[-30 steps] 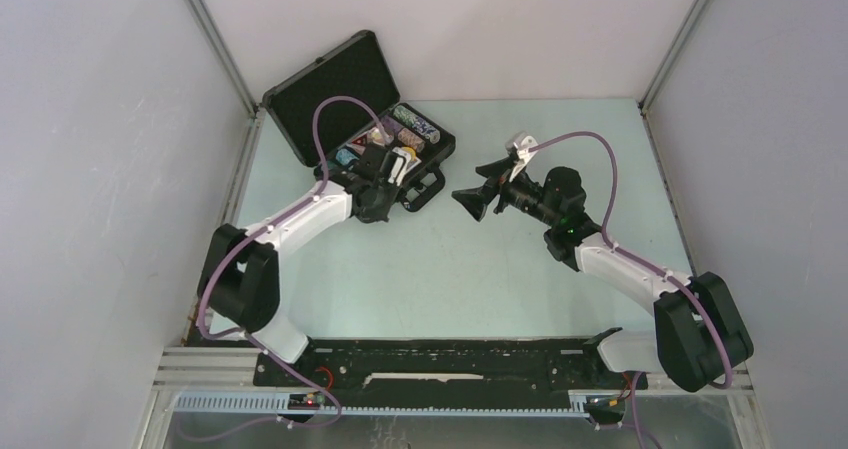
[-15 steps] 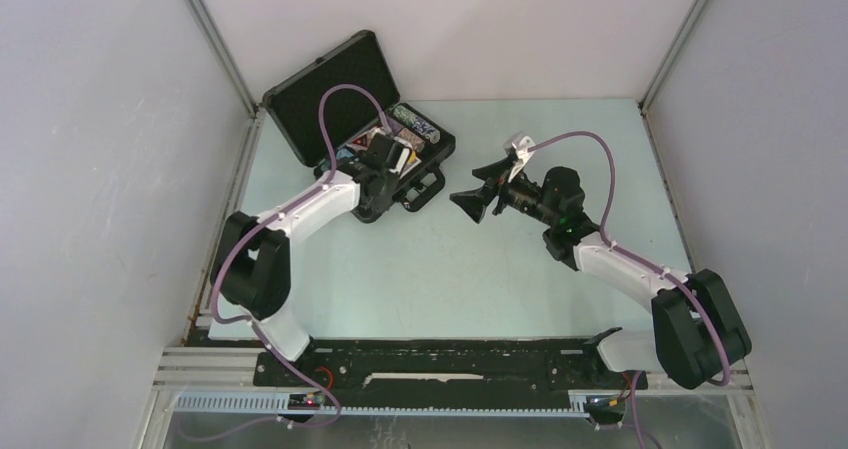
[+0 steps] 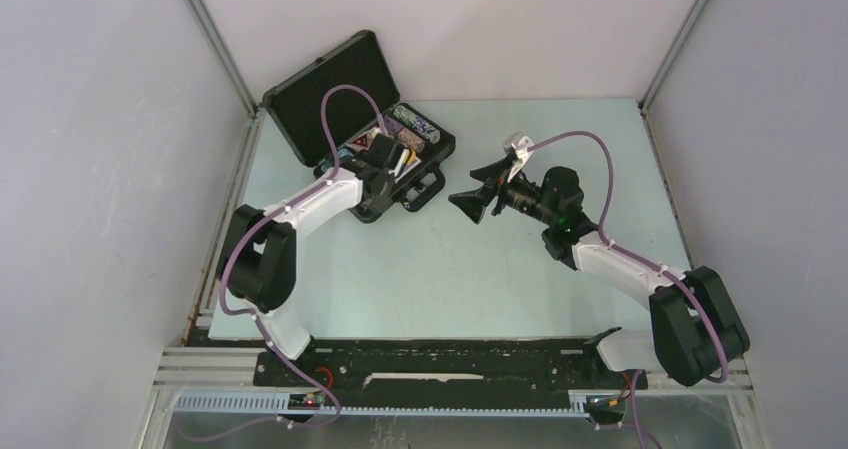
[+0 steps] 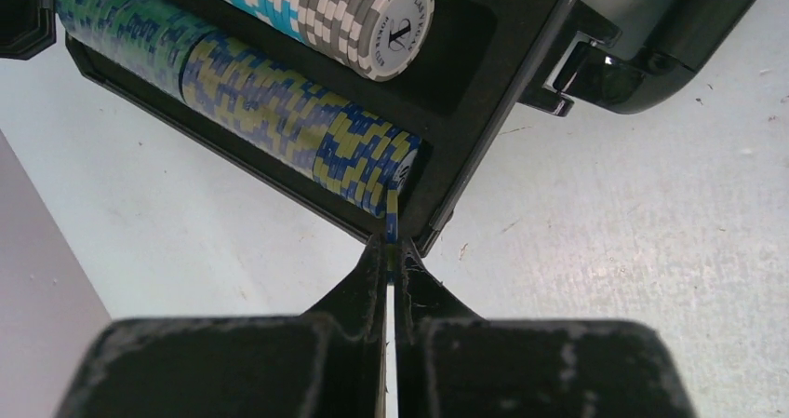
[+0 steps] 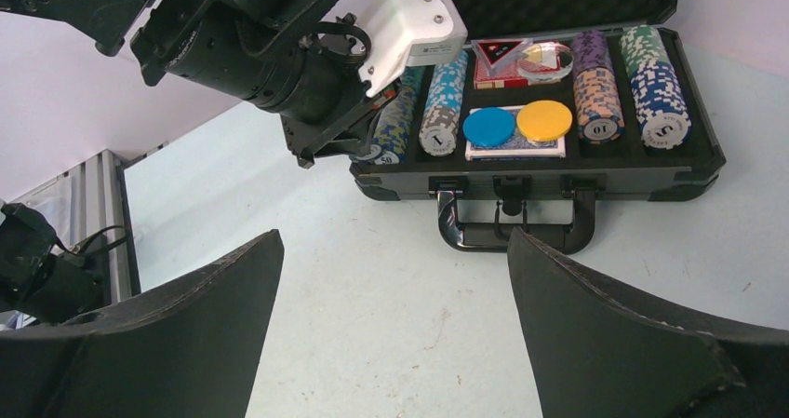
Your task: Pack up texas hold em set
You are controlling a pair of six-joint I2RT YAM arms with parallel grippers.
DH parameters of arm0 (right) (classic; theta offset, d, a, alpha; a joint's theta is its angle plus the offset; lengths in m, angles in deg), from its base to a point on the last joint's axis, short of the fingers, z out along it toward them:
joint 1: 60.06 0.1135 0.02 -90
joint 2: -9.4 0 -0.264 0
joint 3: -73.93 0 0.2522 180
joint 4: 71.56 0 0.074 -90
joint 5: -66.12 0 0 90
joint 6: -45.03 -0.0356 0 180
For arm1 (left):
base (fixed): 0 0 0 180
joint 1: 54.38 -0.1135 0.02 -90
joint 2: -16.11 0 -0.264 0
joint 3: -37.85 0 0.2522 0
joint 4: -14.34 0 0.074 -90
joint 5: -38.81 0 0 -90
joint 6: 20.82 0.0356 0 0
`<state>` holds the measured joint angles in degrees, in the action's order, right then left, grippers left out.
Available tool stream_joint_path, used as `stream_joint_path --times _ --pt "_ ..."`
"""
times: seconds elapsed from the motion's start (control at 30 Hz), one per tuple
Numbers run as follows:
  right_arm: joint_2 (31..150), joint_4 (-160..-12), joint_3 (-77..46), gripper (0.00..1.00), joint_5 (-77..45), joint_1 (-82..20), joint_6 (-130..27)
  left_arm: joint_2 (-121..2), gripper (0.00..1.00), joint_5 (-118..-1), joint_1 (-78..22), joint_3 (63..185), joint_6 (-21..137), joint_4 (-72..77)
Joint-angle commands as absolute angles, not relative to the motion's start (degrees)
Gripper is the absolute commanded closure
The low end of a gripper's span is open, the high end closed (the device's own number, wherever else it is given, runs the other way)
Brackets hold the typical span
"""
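Note:
The texas hold em set is a black briefcase lying open at the table's back left, lid up, handle facing the right arm. Patterned chip rows fill its foam slots. A blue disc and a yellow disc lie on the blue-backed card deck. My left gripper is shut on a blue-and-yellow chip, held edge-on at the end of the blue-yellow row, at the case's near left corner. My right gripper hovers open over bare table in front of the handle, with nothing between its fingers.
White walls with metal posts close in the table on three sides. The case's raised lid stands behind the left gripper. A grey-and-cyan chip row lies in the slot beside the blue-yellow one. The right gripper hangs just right of the case.
The left arm has pushed its wrist farther back over the case's left end, elbow swinging right. The right arm has barely moved.

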<state>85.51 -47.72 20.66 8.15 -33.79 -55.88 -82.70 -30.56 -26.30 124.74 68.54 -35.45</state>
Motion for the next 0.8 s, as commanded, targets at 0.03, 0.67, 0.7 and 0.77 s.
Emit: stream_joint_path --times 0.03,0.67,0.7,0.77 --pt "85.7 -44.6 19.2 0.01 8.8 -33.8 -57.1 -83.9 0.98 -26.6 -27.0 129.5 67.2 -36.2" --pt "87.4 -46.5 17.1 0.0 9.7 -33.8 -57.4 -77.4 0.45 -25.3 -27.7 127.3 65.5 -33.8" --pt "87.4 -46.5 17.1 0.0 9.6 -33.9 -57.4 -75.2 0.42 -25.7 -27.7 126.0 65.4 -32.2" --pt "87.4 -47.0 16.9 0.0 9.1 -33.9 -57.4 -70.1 0.36 -27.0 -28.3 122.7 65.5 -27.8"
